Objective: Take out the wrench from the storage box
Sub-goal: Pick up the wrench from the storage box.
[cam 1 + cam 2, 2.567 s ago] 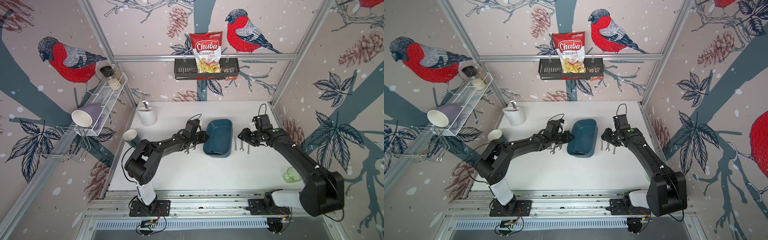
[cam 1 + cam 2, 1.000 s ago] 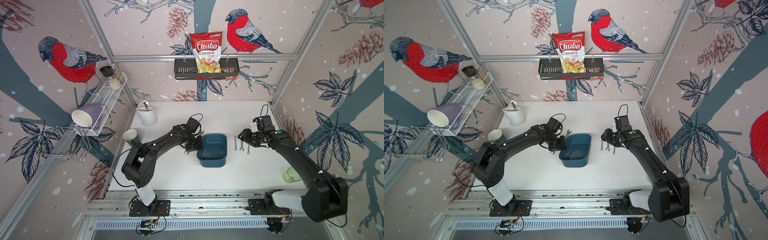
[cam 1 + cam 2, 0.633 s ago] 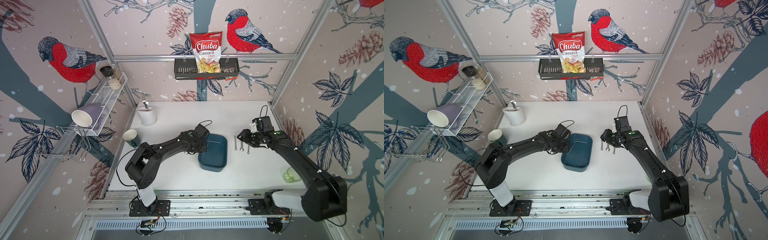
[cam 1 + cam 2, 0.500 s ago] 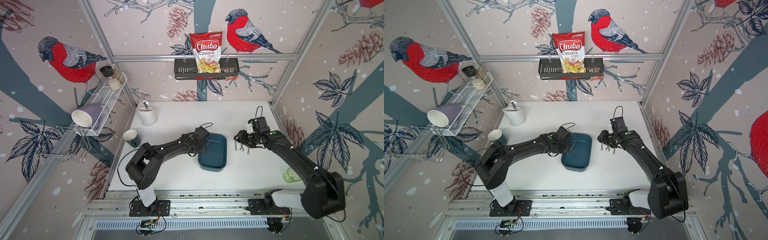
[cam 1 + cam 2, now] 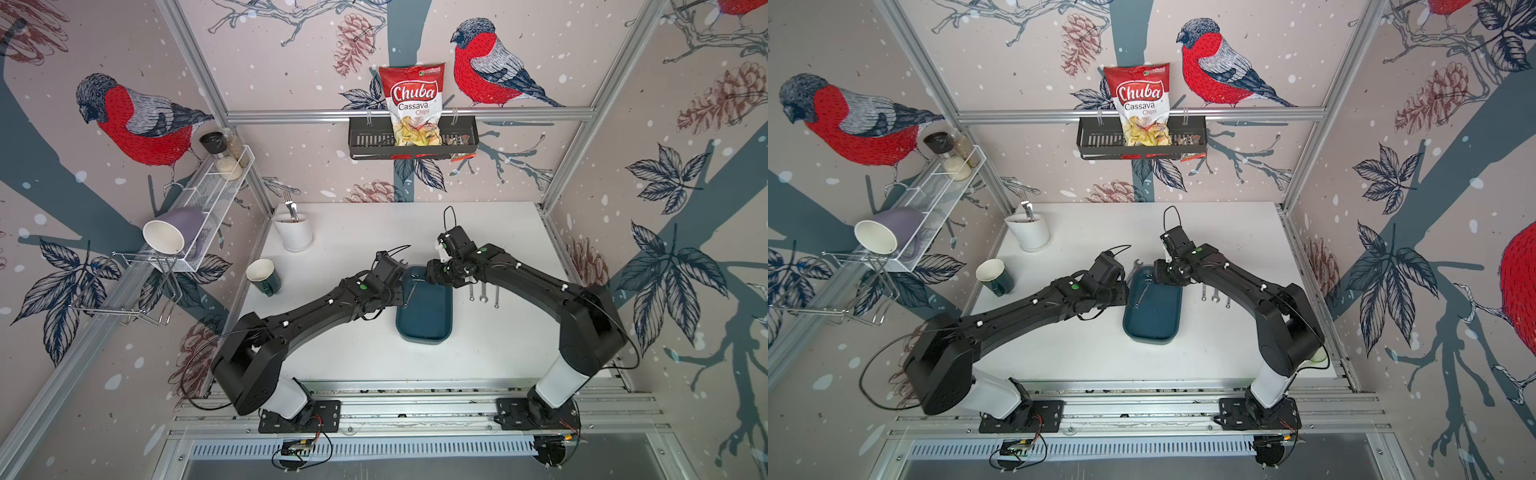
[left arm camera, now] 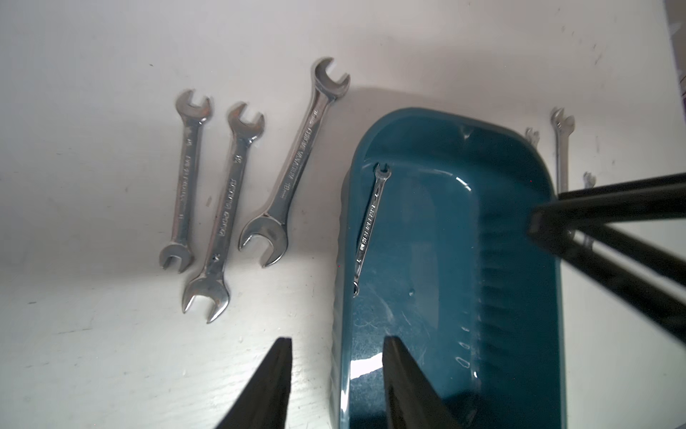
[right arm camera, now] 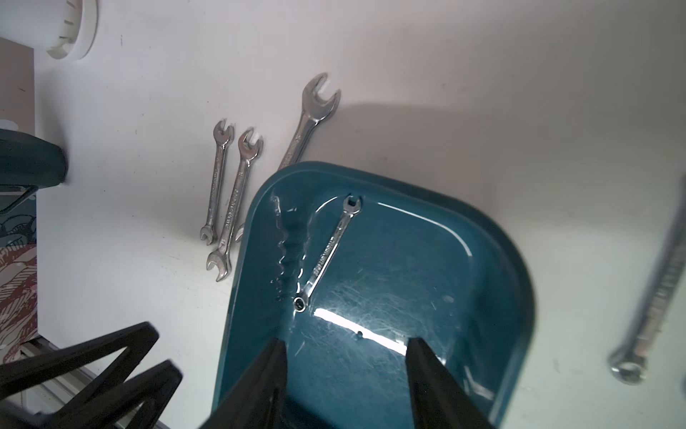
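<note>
The teal storage box [image 5: 428, 328] [image 5: 1152, 320] lies flat on the white table. One small silver wrench [image 6: 371, 226] [image 7: 328, 252] [image 5: 409, 293] lies slanted inside it near the left wall. My left gripper [image 6: 337, 341] [image 5: 397, 296] is open. Its fingers straddle the box's left wall without pinching it, one outside and one inside. My right gripper [image 7: 346, 343] [image 5: 432, 275] is open and empty above the box's far end, pointing down at its floor. The fingertips of each gripper show in the other wrist view.
Three larger wrenches [image 6: 226, 208] lie on the table left of the box, mostly under my left arm in both top views. Three small wrenches [image 5: 483, 293] lie right of it. A green mug [image 5: 264, 276] and a white utensil pot [image 5: 293, 235] stand at back left.
The box, earlier tilted up in my left gripper, now rests flat. The left jaws have opened off its wall. My right gripper has moved left over the box.
</note>
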